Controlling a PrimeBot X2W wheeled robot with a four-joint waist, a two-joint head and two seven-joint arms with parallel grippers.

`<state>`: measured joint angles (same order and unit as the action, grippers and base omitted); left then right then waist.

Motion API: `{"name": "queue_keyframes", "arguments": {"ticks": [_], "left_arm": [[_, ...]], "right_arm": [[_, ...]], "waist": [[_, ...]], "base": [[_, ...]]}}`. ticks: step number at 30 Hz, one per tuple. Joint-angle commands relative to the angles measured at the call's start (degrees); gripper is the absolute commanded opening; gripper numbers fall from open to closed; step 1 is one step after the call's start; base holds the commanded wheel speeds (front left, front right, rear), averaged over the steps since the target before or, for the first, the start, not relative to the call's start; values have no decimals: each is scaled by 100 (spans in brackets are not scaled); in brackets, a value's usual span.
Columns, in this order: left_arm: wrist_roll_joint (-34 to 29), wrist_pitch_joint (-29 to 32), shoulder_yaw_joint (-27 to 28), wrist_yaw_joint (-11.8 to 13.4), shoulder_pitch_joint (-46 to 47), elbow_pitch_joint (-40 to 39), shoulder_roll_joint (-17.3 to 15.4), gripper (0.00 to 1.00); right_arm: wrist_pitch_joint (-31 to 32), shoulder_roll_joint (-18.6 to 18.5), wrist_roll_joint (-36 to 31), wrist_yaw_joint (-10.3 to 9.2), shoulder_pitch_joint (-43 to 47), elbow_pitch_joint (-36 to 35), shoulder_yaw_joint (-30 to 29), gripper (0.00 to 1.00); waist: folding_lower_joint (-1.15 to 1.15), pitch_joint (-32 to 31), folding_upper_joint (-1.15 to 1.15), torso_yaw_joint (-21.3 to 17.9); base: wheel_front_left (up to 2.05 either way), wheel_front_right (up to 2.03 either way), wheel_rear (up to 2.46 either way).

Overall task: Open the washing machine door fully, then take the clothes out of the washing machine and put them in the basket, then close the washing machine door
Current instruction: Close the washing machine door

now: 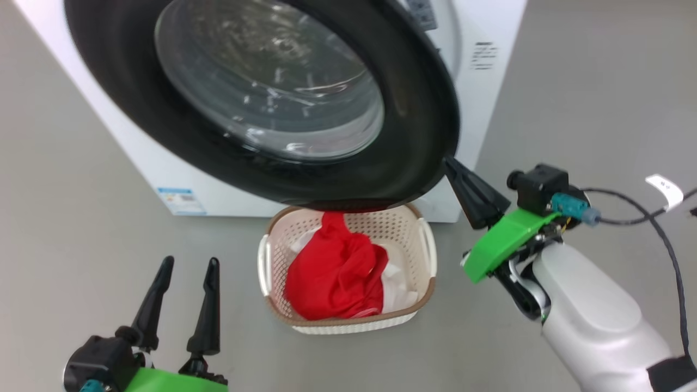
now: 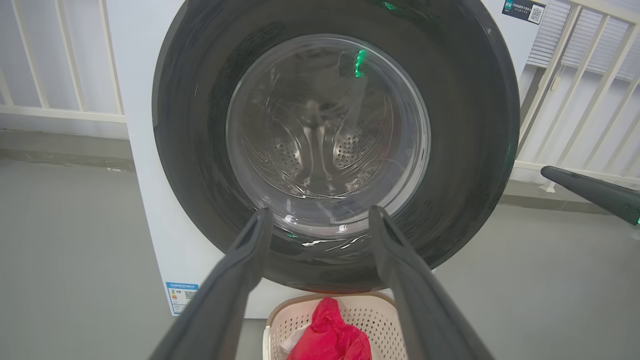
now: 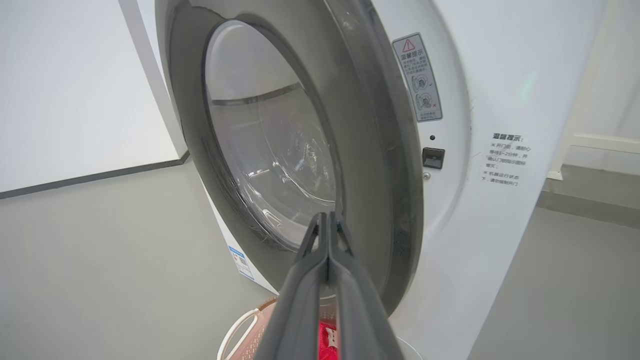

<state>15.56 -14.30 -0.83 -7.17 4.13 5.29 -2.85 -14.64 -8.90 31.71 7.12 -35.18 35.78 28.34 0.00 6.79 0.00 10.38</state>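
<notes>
1. The large round black-rimmed glass door (image 1: 430, 125) is cut off by the head view's top edge.
2. Under the door's lower edge, the far rim of the cream perforated plastic basket (image 1: 279, 256) is hidden.
3. Below the door, white fabric (image 1: 400, 286) lies mostly buried under the red garment (image 1: 337, 272).
4. Whether the right tool (image 1: 450, 164) touches the door's rim with its tip cannot be told.

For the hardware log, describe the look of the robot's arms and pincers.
Left pincer and right pincer: two long tapered black fingers on a bright green mount. Right forearm: glossy white, with a black block, teal plug and black cable bearing a white tag.
</notes>
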Motion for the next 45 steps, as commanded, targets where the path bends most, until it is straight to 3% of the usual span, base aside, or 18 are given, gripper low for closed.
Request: {"name": "queue_keyframes", "arguments": {"ticks": [1,17,26,31,39,45], "left_arm": [[48,-70,121,-31,227,-169,-68,100],[740,-70,-122,-32,629,-297,-96,100],[472,-70,-307,-32,877,-283,-112,100],[316,-70,-407,-32,962,-221,-139,100],[388,-70,-476,-32,1094,-542,-171,100],[244,-70,-459,-32,1066,-503,-221,100]], "right_arm": [[-36,39,113,36,-245,-13,137,0],[-36,-218,474,36,-1648,496,220,0],[-36,-446,475,36,-2232,650,207,0],[-36,-569,391,36,-2541,617,-84,0],[-36,-544,270,36,-2657,680,-270,0],[-36,-506,472,36,-2244,228,-321,0]], "waist": [[0,259,0,311],[0,1203,0,577],[0,1594,0,674],[0,1714,0,734],[0,1832,0,708],[0,1667,0,532]], "base": [[0,0,0],[0,0,0],[0,0,0],[0,0,0],[0,0,0],[0,0,0]]}}
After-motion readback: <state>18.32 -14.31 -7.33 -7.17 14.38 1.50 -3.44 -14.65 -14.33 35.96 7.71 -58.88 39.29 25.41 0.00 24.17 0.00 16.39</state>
